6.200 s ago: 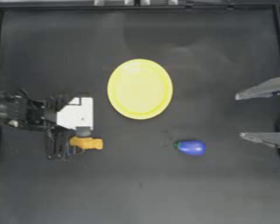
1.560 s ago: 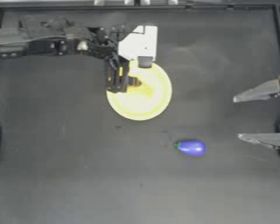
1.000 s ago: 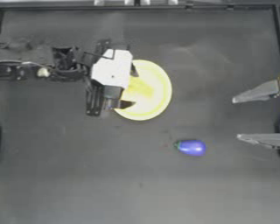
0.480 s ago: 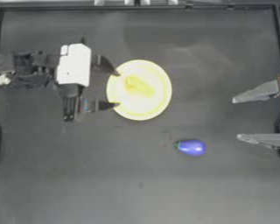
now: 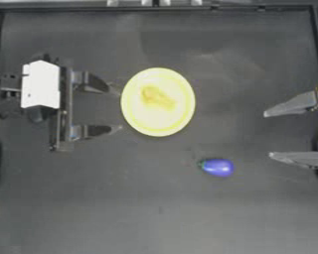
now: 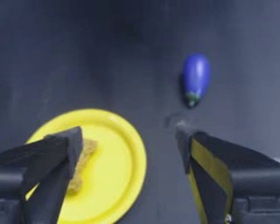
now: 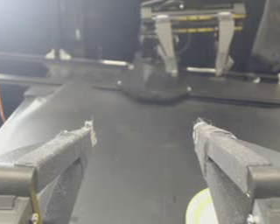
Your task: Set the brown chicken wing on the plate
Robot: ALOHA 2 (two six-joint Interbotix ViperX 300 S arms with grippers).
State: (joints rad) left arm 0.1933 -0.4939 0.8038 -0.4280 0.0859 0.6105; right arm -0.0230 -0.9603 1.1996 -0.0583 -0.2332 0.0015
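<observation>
The brown chicken wing (image 5: 157, 97), a small lumpy orange-yellow piece, lies on the round yellow plate (image 5: 172, 120) near the table's middle. The left wrist view shows the wing (image 6: 84, 165) on the plate (image 6: 116, 175), partly hidden behind one jaw. My left gripper (image 5: 114, 110) is open and empty, just left of the plate and apart from it; in its wrist view the left gripper (image 6: 127, 138) has jaws spread wide. At the table's right edge my right gripper (image 5: 269, 134) is parked, open and empty.
A blue-purple eggplant toy (image 5: 217, 167) lies below and right of the plate; in the left wrist view the eggplant toy (image 6: 196, 83) appears beyond the plate. In the right wrist view a sliver of the plate (image 7: 199, 209) shows between the jaws. A raised frame borders the table.
The left gripper carried the wing from the table's left to the plate, let it go there, and has drawn back to the left, open. The right arm has not moved.
</observation>
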